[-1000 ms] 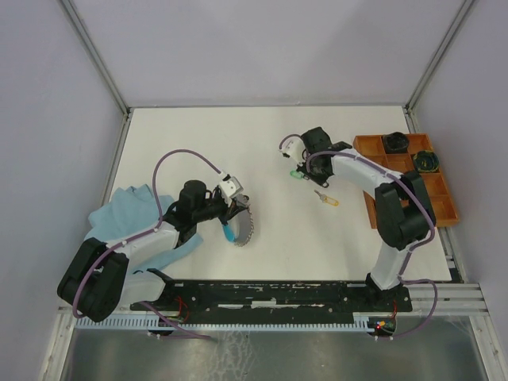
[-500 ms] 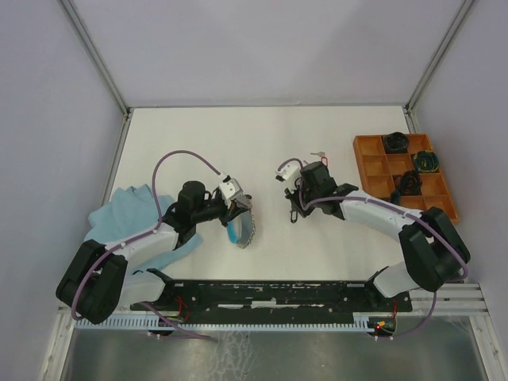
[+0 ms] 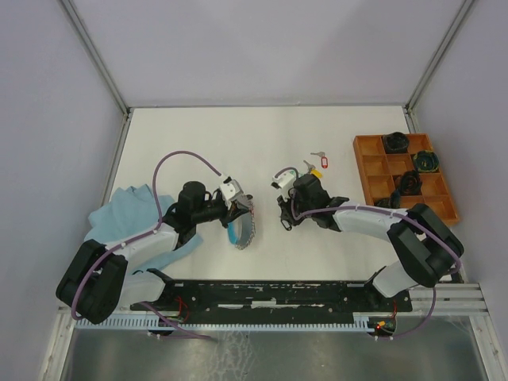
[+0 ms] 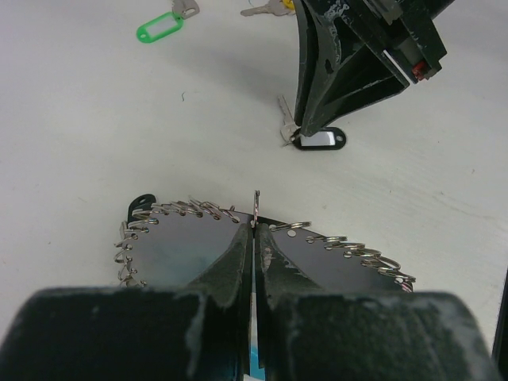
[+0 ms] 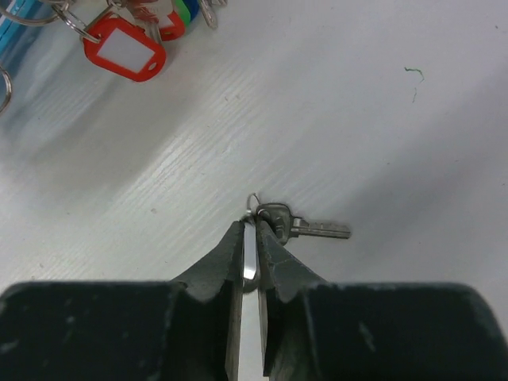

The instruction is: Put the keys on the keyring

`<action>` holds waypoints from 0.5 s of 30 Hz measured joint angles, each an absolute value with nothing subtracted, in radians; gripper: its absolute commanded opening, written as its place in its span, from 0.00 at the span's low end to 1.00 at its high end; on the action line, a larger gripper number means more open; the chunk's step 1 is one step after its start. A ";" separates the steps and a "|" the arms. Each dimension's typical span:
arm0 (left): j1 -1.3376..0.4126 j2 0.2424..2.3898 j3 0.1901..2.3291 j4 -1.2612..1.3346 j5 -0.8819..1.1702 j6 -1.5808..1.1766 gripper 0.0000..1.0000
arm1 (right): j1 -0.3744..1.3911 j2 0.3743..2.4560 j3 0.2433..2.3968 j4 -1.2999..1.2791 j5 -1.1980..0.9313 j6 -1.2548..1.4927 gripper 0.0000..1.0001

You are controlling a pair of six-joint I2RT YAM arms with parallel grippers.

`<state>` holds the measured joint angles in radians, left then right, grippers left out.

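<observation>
The keyring (image 3: pixel 244 226) is a wide, flat grey and blue curved band, with many small rings (image 4: pixel 190 208) along its edge. My left gripper (image 3: pixel 240 209) is shut on it, holding it on edge just above the table (image 4: pixel 254 230). My right gripper (image 3: pixel 283 222) is a short way to its right, tips down at the table. It is shut on a key with a black tag (image 4: pixel 319 140), and the silver key (image 5: pixel 316 228) sticks out beside the fingertips (image 5: pixel 255 226). Loose keys with green (image 3: pixel 306 166), yellow (image 3: pixel 316 171) and red (image 3: pixel 325 162) tags lie behind it.
An orange compartment tray (image 3: pixel 359 159) at the right holds dark coiled bundles (image 3: pixel 408 182). A blue cloth (image 3: pixel 131 210) lies under the left arm. A green tag (image 4: pixel 159 30) lies beyond the keyring. Red-tagged keys (image 5: pixel 123 49) hang on the ring at top left of the right wrist view.
My right arm has swung from near the tray leftward and toward the near edge, ending low beside the keyring. My left gripper has kept the keyring nearly still.
</observation>
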<state>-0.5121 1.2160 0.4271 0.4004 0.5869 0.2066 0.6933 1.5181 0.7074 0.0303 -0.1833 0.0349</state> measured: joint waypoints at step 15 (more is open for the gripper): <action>-0.513 1.206 0.421 0.402 0.556 0.206 0.03 | 0.739 1.510 0.836 -0.162 -0.075 0.034 0.45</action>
<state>-0.5125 1.2060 0.4206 0.4023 0.5560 0.2058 0.7395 1.5101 0.8360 -0.1619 -0.0753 0.0338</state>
